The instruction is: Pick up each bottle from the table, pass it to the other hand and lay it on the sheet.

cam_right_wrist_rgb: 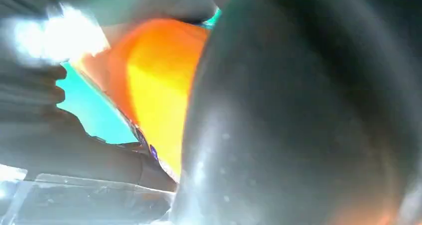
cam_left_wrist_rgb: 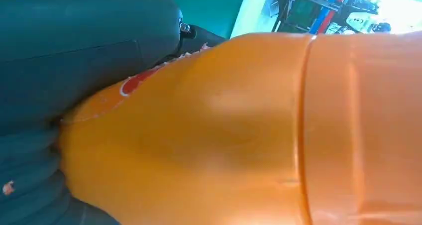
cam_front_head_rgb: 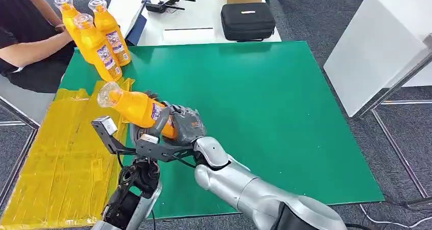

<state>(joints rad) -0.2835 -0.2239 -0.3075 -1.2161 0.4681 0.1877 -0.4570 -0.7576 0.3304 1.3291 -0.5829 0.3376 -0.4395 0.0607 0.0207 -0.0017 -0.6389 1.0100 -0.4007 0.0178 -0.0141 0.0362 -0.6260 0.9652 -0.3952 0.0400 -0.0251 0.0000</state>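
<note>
Both robot hands meet at the bottle (cam_front_head_rgb: 136, 108), which hangs tilted in the air over the near-left part of the green table (cam_front_head_rgb: 285, 113), its clear cap (cam_front_head_rgb: 109, 94) pointing toward the yellow sheet (cam_front_head_rgb: 61, 159). The right robot hand (cam_front_head_rgb: 184, 124) wraps its grey fingers around the bottle's lower body and grips it. The left robot hand (cam_front_head_rgb: 149, 144) sits just under and against the bottle, but whether it has closed on it cannot be told. The step looks like the handover, so the receiving hand should get a firm wrap on the bare body before the other lets go, keeping the bottle level enough not to slide. The head view alone gives the layout: three more bottles (cam_front_head_rgb: 104, 41) standing at the table's far-left corner beside a person's arm (cam_front_head_rgb: 35, 47). The left wrist view shows the orange wall (cam_left_wrist_rgb: 239, 130) pressed close to the dark palm (cam_left_wrist_rgb: 74, 51); the right wrist view is blurred, with orange (cam_right_wrist_rgb: 159, 85) beside a grey thumb (cam_right_wrist_rgb: 298, 115).
</note>
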